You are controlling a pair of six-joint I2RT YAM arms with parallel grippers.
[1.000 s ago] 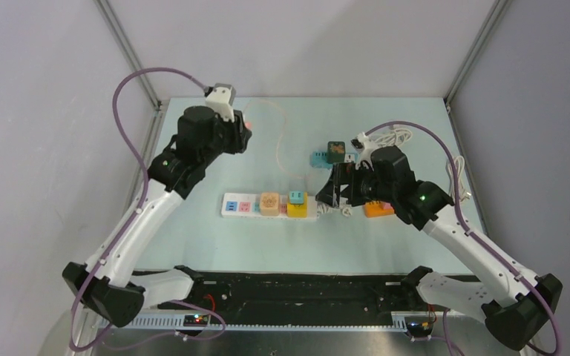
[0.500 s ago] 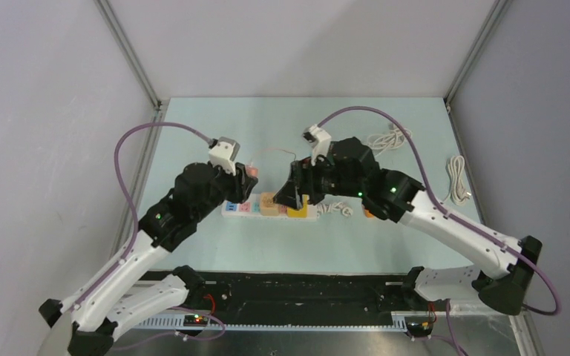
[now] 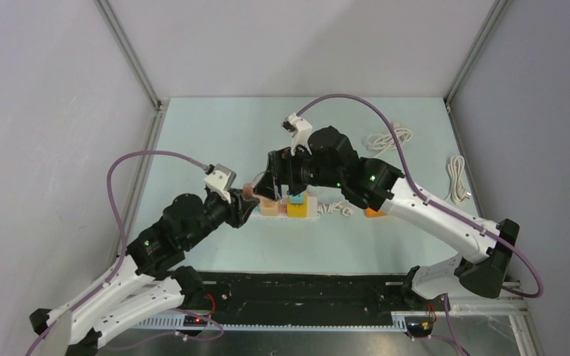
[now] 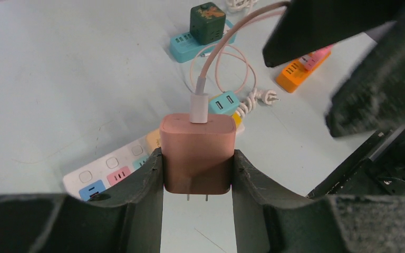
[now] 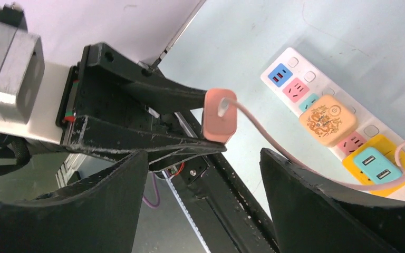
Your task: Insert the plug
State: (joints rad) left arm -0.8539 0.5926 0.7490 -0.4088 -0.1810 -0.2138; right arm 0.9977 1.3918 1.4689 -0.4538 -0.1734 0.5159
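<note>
My left gripper point(image 4: 198, 174) is shut on a pink plug point(image 4: 198, 153), a charger block with two metal prongs pointing down and a pink cable point(image 4: 219, 58) out of its top. It hangs in the air above and in front of the white power strip point(image 4: 111, 168), also seen from the top point(image 3: 246, 192) and from the right wrist point(image 5: 220, 115). The strip point(image 5: 295, 79) holds a beige block point(image 5: 327, 120), a teal adapter point(image 5: 374, 164) and a yellow one. My right gripper point(image 5: 203, 200) is open and empty, just above the plug point(image 3: 278, 174).
A teal strip with a dark green cube point(image 4: 206, 23) lies further back, and an orange strip point(image 4: 295, 71) lies to the right. White cords point(image 3: 390, 139) lie at the back right. The table's front rail point(image 5: 232, 184) runs below.
My left gripper has come down and forward with the pink plug to the strip's near side. My right arm has swung left from the orange strip to above the white strip.
</note>
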